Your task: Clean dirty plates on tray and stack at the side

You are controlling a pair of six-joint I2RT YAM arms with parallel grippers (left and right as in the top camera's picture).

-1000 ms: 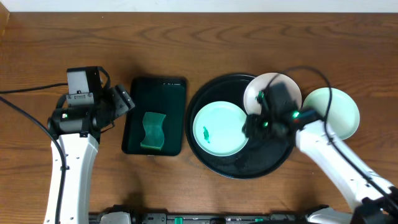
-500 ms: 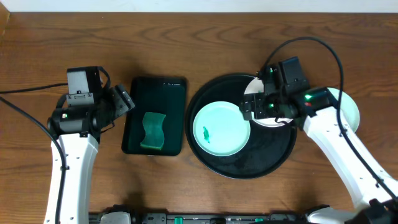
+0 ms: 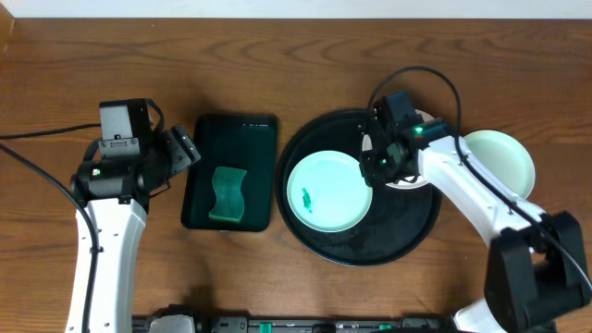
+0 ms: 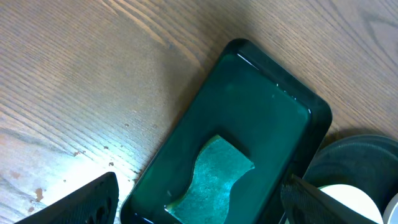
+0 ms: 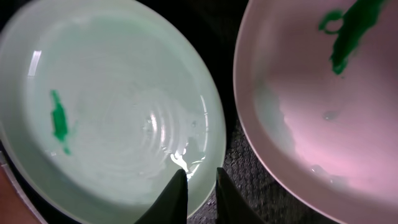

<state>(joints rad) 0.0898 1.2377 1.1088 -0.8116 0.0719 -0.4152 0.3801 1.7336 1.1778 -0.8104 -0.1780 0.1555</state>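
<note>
A pale mint-green plate (image 3: 328,192) with a dark green smear lies on the left of the black tray (image 3: 370,242). A white plate (image 3: 407,181) with a smear lies at the tray's back right, mostly under my right arm. A second mint plate (image 3: 499,165) sits on the table to the right of the tray. My right gripper (image 3: 375,166) is at the first mint plate's right rim. In the right wrist view its fingers (image 5: 200,186) are nearly together, above that plate's (image 5: 118,106) rim beside the white plate (image 5: 311,93). My left gripper (image 3: 185,148) is open and empty.
A rectangular dark green tray (image 3: 250,139) holding a green sponge (image 3: 228,194) stands left of the black tray. In the left wrist view the open fingers (image 4: 202,199) hover over this tray (image 4: 249,112) and sponge (image 4: 217,174). Cables run at the far left.
My right arm moved slightly toward the back of the tray, and its gripper settled at the mint plate's right rim. The plates and the left arm have not moved.
</note>
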